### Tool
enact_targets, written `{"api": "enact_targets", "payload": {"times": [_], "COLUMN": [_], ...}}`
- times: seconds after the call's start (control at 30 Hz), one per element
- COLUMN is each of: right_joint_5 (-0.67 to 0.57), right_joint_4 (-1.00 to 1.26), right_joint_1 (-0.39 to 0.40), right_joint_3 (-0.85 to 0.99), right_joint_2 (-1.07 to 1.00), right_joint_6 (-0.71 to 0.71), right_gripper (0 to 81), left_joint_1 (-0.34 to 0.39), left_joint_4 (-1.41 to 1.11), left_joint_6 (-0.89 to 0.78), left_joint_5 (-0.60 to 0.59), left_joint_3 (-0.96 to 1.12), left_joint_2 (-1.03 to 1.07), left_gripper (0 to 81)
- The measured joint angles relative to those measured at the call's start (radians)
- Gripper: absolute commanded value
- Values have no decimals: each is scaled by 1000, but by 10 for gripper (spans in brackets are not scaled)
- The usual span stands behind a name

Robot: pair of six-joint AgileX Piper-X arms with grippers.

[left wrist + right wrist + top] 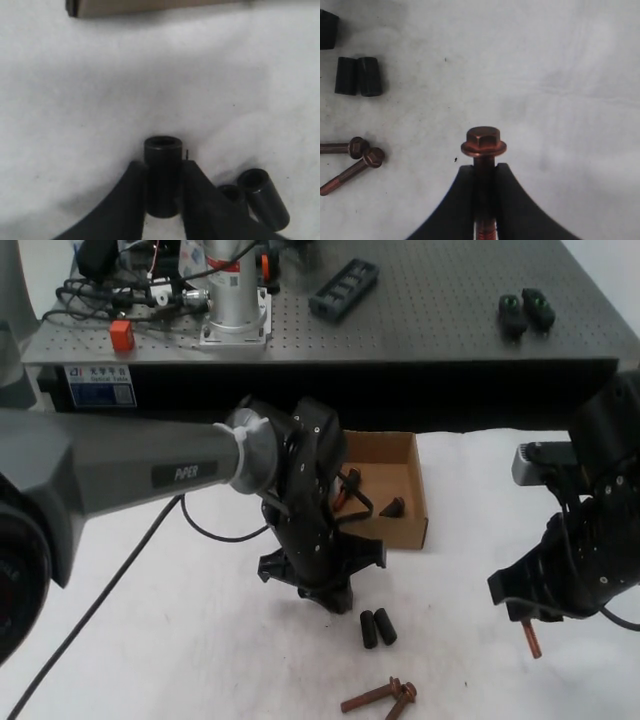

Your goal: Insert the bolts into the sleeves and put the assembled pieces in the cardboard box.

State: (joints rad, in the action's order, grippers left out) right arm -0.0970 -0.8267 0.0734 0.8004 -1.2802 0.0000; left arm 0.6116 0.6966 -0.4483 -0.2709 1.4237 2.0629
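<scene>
My left gripper (163, 170) is shut on a black sleeve (162, 150), held just above the white cloth in front of the cardboard box (405, 532). Two more black sleeves (377, 627) lie side by side close by on the cloth. My right gripper (484, 170) is shut on the shank of a copper bolt (483, 142); in the high view that bolt (532, 638) hangs below the gripper (525, 615) at the right. Two loose copper bolts (382, 698) lie at the front of the cloth. The box holds a small dark piece (393, 506).
White cloth (200, 640) covers the bench. Behind the box runs a perforated metal table (450, 310) carrying a black tray (343, 288), a metal post (235, 300), cables and two small black parts (526, 310). The left arm's cable (130, 570) trails over the cloth.
</scene>
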Motion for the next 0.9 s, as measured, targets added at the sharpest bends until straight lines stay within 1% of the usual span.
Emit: {"api": "enact_targets", "payload": {"times": [0.1, 0.17, 0.23, 0.33, 0.37, 0.4, 0.43, 0.53, 0.6, 0.63, 0.7, 0.73, 0.8, 0.9], "right_joint_5": [-25, -84, -182, -326, -363, -363, -390, -425, -436, -436, -445, -448, -451, -452], "right_joint_4": [7, 45, 117, 266, 314, 326, 372, 552, 660, 671, 766, 806, 848, 932], "right_joint_1": [0, 0, 0, 3, 7, 8, 14, 50, 90, 90, 132, 132, 167, 203], "right_joint_3": [0, 0, 0, 0, 0, 0, 0, 0, 0, 0, 0, 0, 0, 0], "right_joint_2": [0, 0, 0, 0, 0, 0, 0, 9, 17, 17, 23, 23, 23, 23], "right_joint_6": [0, 16, 58, 152, 187, 187, 224, 317, 368, 373, 423, 446, 464, 492], "right_gripper": [24, 24, 24, 24, 24, 24, 24, 24, 24, 24, 24, 24, 24, 24], "left_joint_1": [-1, -1, -1, -1, -3, -3, -3, -6, -6, -4, -4, -4, -4, -4], "left_joint_4": [0, 2, 3, -19, -46, -90, -139, -367, -554, -710, -794, -866, -971, -1020], "left_joint_6": [27, 69, 116, 194, 221, 254, 284, 344, 349, 351, 351, 351, 353, 353], "left_joint_5": [0, 4, 12, 61, 68, 67, 57, -55, -161, -241, -274, -294, -322, -334], "left_joint_3": [4, 5, 4, -42, -75, -119, -161, -351, -480, -578, -623, -653, -706, -730], "left_joint_2": [0, 0, -4, -56, -93, -139, -184, -370, -481, -557, -591, -614, -653, -669], "left_gripper": [13, 6, 7, 7, 7, 7, 7, 7, 7, 7, 7, 7, 7, 7]}}
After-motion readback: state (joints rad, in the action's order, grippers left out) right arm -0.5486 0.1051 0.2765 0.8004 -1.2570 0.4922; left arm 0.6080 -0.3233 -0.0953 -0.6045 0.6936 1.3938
